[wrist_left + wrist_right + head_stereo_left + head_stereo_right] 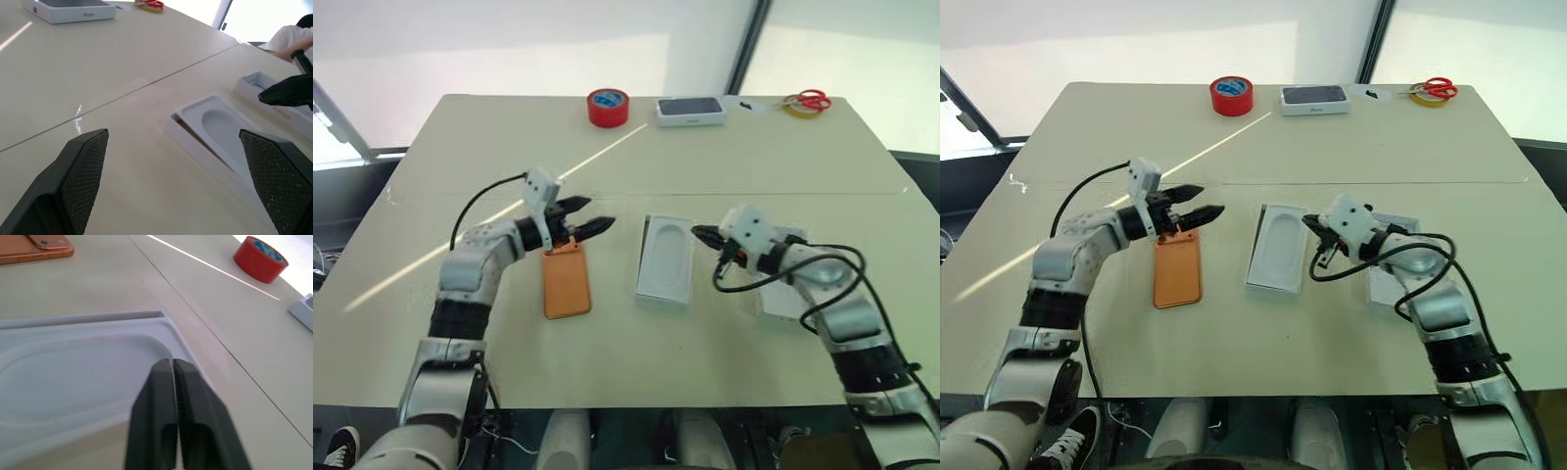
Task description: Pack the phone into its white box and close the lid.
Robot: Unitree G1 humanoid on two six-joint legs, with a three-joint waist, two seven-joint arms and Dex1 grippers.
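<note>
Pale bench [636, 147] carrying the things of the task; the phone [566, 279], orange and flat, lies back up on the bench at the robot's left, its camera cluster at the far end; the left gripper [590, 217] hangs just above that far end, its fingers [80, 171] spread wide and released, grasping nothing. At centre lies the white box [648, 291], a white moulded insert [668, 257] with a rounded recess seated in it; the right gripper [703, 235] is poised at the far right corner of the insert, its fingers [168, 406] clenched together on nothing; whether their tips touch the insert cannot be told. The lid [1386, 289] lies open side up on the bench to the right of the box, partly hidden by the right arm. Along the far edge: a red tape roll [608, 106]; a dark-topped white box [689, 111]; red-handled scissors [810, 99] on a yellow tape roll [798, 110].
</note>
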